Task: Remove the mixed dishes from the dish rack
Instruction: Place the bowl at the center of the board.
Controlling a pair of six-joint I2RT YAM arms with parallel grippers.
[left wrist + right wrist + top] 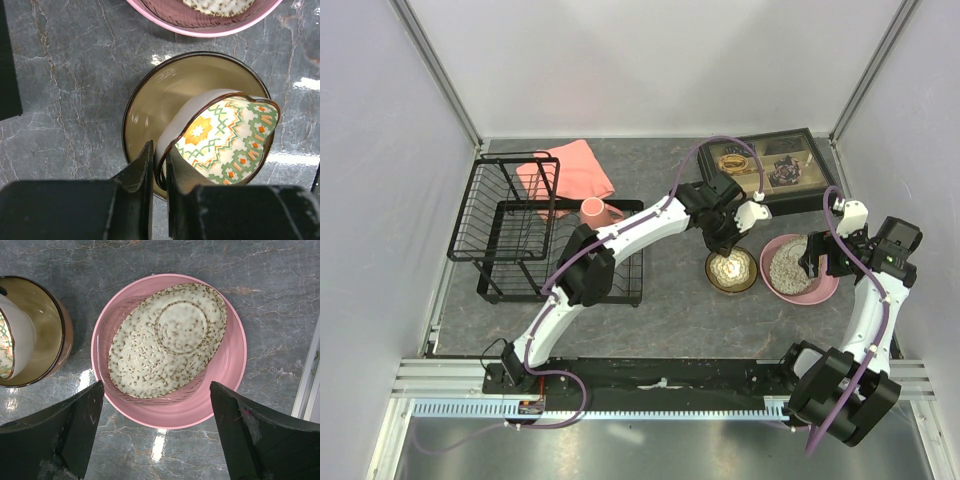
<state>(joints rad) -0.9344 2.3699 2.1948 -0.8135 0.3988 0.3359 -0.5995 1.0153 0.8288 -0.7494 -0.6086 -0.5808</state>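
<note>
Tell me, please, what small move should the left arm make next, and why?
Probably lower and level the held bowl, then open the left gripper: it pinches the rim of the floral bowl, which sits tilted inside the brown bowl on the table, not yet set down flat.

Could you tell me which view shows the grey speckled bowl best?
Right wrist: the grey speckled bowl lies whole, base up, in the pink plate. The top view shows it small; the left wrist view catches only an edge.
</note>
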